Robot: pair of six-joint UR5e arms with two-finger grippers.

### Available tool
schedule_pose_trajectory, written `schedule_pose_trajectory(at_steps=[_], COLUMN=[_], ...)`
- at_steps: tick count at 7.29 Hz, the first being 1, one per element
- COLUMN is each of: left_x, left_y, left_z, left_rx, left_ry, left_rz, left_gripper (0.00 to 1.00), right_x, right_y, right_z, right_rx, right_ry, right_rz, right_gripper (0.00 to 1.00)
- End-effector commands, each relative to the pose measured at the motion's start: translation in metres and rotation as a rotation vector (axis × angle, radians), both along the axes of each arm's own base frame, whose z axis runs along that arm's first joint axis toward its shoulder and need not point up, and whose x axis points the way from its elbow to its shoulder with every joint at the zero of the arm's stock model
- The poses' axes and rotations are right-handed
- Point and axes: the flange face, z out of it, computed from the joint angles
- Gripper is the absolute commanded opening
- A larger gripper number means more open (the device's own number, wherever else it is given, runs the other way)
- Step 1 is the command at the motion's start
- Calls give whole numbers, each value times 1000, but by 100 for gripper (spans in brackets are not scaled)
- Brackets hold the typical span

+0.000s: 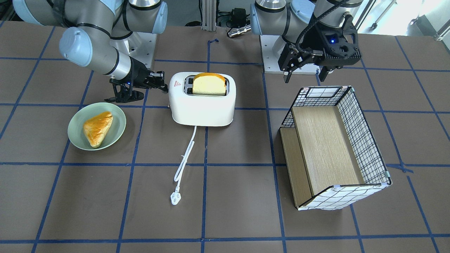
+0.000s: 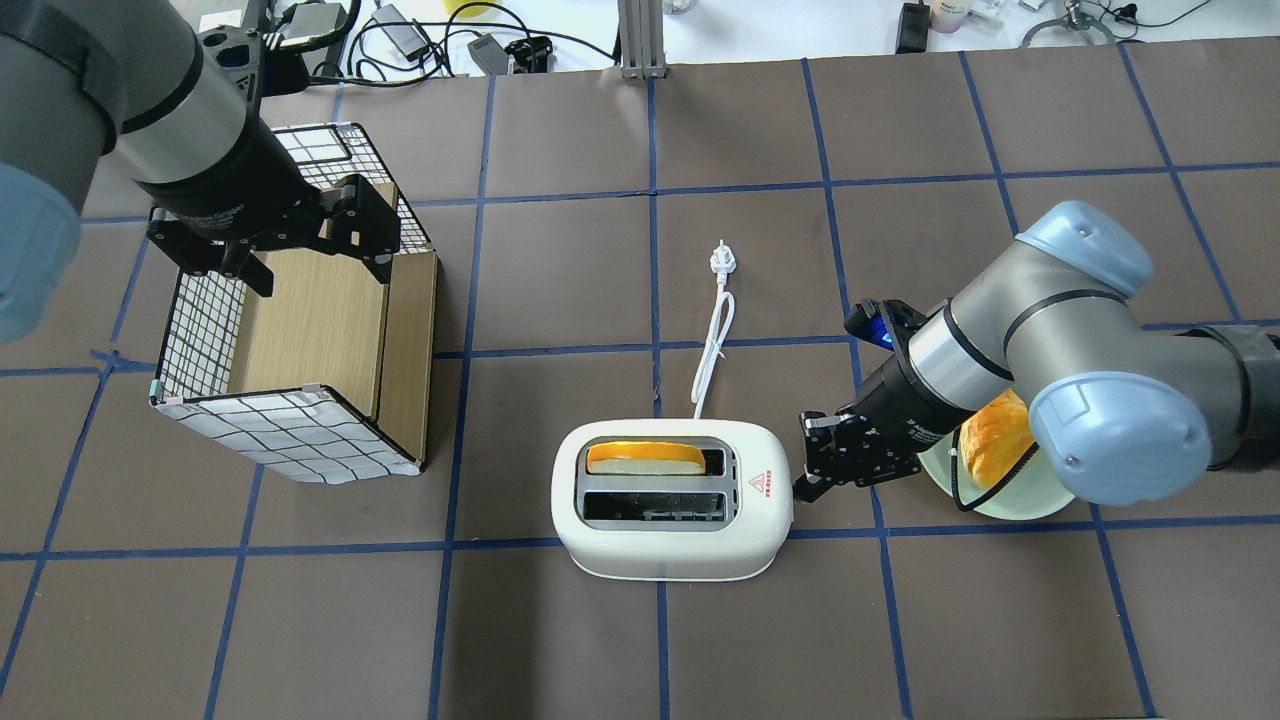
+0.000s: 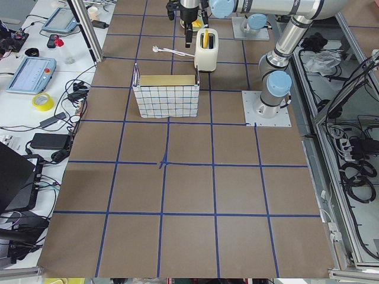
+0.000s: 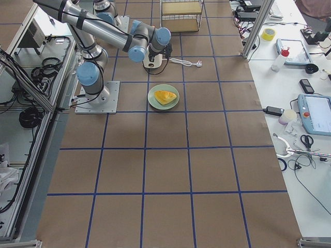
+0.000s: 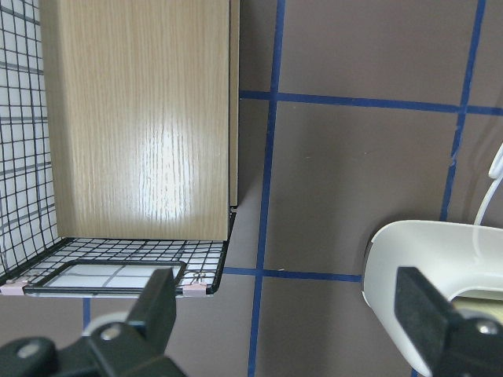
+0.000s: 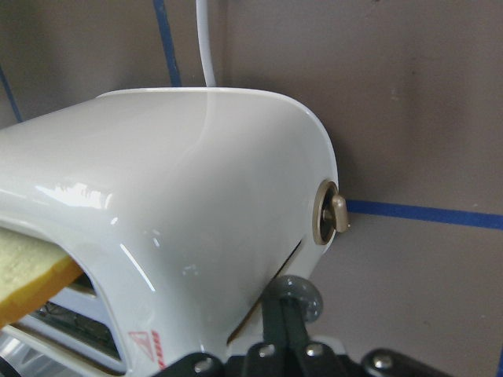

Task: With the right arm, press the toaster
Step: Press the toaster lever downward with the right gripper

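Note:
The white toaster (image 1: 202,109) stands mid-table with a slice of bread (image 1: 209,84) sticking up out of one slot. It also shows in the overhead view (image 2: 670,545) and close up in the right wrist view (image 6: 181,181). My right gripper (image 2: 803,487) is shut, with its tips at the toaster's end wall. In the right wrist view the closed fingertips (image 6: 292,302) sit at the lever slot, just below a small knob (image 6: 330,216). My left gripper (image 2: 300,255) is open and empty above the wire basket (image 2: 200,330), away from the toaster.
A green plate (image 1: 75,133) with a bread wedge (image 1: 97,128) lies under the right arm's wrist. The toaster's white cord and plug (image 1: 174,198) trail toward the far side. The basket holds a wooden shelf (image 1: 327,140).

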Motion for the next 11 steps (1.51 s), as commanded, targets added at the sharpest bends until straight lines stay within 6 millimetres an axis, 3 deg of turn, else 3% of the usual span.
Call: schedule_pose_trajectory(at_steps=[1,7,8,11], left_x=[0,0,0,0], left_y=[0,0,0,0], left_z=[0,0,0,0], left_rx=[0,0,0,0], left_ry=[0,0,0,0], left_rz=[0,0,0,0], left_gripper=[100,100,100,100], right_x=[0,-2,-3,-6], right_y=[6,6,4,-21], right_z=[-13,-36,-34,-1], right_rx=[-21,9,28,-24], right_ry=[2,3,27,67], right_rz=[0,-12,-50,-131], right_gripper=[0,0,0,0])
